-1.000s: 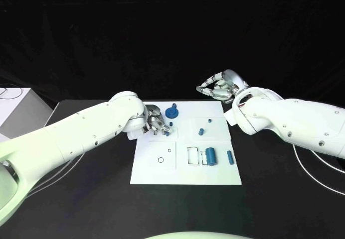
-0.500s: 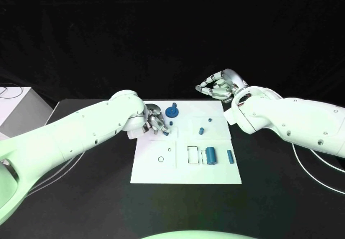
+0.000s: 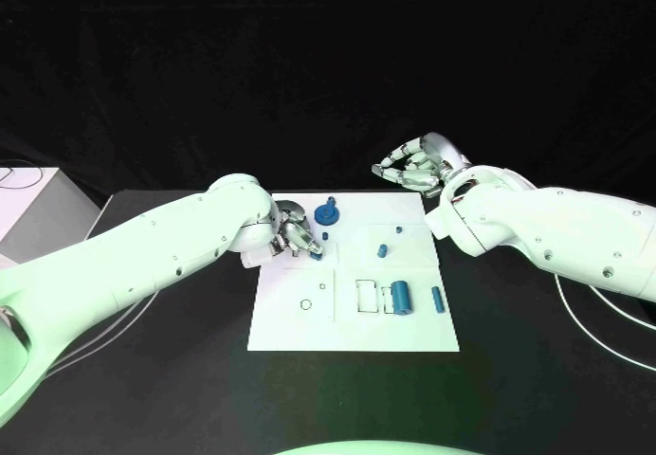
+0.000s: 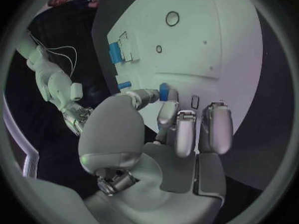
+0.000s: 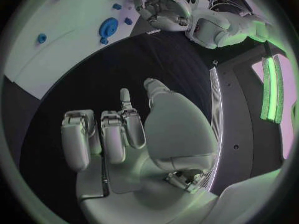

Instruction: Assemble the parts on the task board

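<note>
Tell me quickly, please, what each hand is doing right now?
Left hand: fingers pinch a small blue plastic peg over the white task board.
Right hand: open, holding nothing.

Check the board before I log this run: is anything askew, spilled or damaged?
Nothing stands out. The board lies flat and square on the table, blue parts sit on it, the left hand pinches one small part, and the right hand hovers beyond it.

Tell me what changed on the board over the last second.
Nothing visibly changed. The left hand still pinches a small blue part at the task board's left edge, the right hand still hangs curled and empty beyond the far right corner, and the other parts lie where they were.
</note>
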{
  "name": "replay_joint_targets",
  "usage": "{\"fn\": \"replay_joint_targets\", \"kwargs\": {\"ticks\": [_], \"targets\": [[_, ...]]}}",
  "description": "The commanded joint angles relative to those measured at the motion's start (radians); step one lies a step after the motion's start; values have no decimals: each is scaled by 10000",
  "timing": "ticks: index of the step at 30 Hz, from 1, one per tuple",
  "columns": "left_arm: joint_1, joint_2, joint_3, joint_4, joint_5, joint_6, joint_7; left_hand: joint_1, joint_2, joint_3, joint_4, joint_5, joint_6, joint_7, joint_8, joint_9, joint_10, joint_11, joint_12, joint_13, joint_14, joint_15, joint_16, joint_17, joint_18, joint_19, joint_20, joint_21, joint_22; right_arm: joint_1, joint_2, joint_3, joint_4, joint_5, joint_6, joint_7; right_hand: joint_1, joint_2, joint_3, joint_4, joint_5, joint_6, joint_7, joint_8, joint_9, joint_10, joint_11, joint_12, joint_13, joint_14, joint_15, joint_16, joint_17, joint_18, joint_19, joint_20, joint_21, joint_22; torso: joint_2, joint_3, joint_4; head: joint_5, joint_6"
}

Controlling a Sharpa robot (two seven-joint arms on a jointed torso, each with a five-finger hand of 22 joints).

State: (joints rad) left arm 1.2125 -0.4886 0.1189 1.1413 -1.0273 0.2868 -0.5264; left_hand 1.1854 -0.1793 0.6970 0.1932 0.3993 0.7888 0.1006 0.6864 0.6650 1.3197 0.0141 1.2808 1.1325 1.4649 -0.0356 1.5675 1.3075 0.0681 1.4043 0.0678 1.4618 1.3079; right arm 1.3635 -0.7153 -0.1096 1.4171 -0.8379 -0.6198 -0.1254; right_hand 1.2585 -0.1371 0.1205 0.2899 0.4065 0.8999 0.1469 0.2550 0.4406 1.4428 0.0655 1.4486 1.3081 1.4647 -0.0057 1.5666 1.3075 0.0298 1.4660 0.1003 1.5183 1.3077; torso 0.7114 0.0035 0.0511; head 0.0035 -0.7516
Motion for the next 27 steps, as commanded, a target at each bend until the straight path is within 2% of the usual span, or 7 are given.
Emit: {"fn": "replay_joint_targets", "kwargs": {"ticks": [1,8,11,19,27], "targets": [[5,-41,7,81,347,-265,39,-200,-16,1596,-1556,281,228,-111,47,1939,100,-28,59,47,1059,-105,33,2633,-125,66,-75,77,236,-4,9,4,-4,-105,119,23,31,-14,23,8,56,-99,-1,18,14,-52,-2,-36,1154,1061,-19,42,2633,-148,792,-59,-69,2221,3,4,2,14,28],[10,-249,25,201,353,-679,47,-586,-93,1799,-1823,979,450,-215,74,2281,316,-128,166,240,1059,-201,33,2633,-175,237,-155,186,467,-8,-17,4,-11,-106,97,27,28,-9,26,9,61,-106,1,17,19,-51,0,-34,1156,1061,-18,42,2633,-148,791,-58,-70,2221,-9,10,13,43,61],[13,-317,29,225,204,-777,53,-654,-108,1830,-1870,1112,501,-236,74,2341,359,-151,181,272,1059,-222,33,2633,-188,277,-173,211,522,-9,-33,4,-20,-106,90,25,28,-9,26,9,61,-106,1,17,19,-51,0,-34,1156,1061,-18,42,2633,-148,791,-58,-70,2221,-7,14,18,48,64],[17,-370,35,243,-293,-839,51,-727,-135,1846,-1907,1206,566,-263,86,2406,386,-175,175,273,1059,-242,33,2633,-194,300,-189,225,553,-10,-56,4,-49,-106,83,20,28,-9,26,9,61,-106,1,17,19,-51,0,-34,1156,1061,-18,42,2633,-148,791,-58,-70,2221,10,2,-6,84,82],[18,-241,34,134,-711,-792,14,-788,-145,1852,-1917,1246,623,-290,103,2458,429,-196,190,300,1059,-259,33,2633,-207,338,-202,249,608,-10,-59,3,-49,-106,80,20,14,-1,30,11,69,-125,5,12,33,-61,3,-44,1145,1061,-16,42,2633,-145,786,-56,-81,2213,18,14,-15,87,80]]}}
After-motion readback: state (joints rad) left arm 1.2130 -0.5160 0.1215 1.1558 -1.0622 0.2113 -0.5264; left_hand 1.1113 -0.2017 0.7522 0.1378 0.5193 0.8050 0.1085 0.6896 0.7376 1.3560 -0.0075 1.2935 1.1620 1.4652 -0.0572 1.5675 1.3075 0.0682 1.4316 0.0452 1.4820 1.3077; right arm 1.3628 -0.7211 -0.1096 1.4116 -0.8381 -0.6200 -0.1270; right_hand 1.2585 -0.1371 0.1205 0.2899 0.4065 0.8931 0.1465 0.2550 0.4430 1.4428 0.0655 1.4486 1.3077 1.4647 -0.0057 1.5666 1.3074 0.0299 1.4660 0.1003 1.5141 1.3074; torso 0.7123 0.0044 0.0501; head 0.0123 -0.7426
